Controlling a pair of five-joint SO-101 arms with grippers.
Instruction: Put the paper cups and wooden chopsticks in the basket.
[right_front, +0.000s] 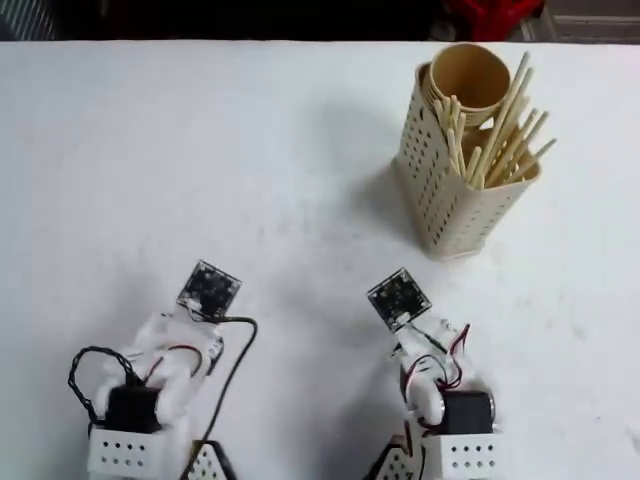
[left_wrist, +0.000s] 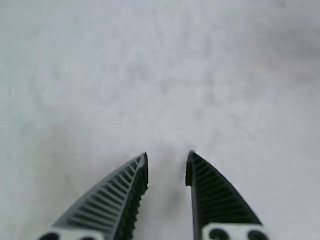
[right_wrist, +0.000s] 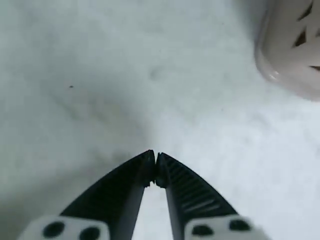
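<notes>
A cream perforated basket (right_front: 455, 190) stands at the back right of the white table (right_front: 200, 150). Stacked tan paper cups (right_front: 470, 75) and several wooden chopsticks (right_front: 505, 130) stick out of its top. Both arms are drawn back at the table's front edge, the left arm (right_front: 180, 350) well to the left of the basket and the right arm (right_front: 425, 360) in front of it. My left gripper (left_wrist: 167, 155) hangs over bare table, slightly open with nothing between its fingers. My right gripper (right_wrist: 154, 156) is shut and empty, with the basket's lower corner (right_wrist: 292, 55) a short way beyond it.
Black cables (right_front: 235, 355) loop beside the left arm. Bare white tabletop stretches across the left and middle. A dark strip (right_front: 250, 20) runs along the table's far edge.
</notes>
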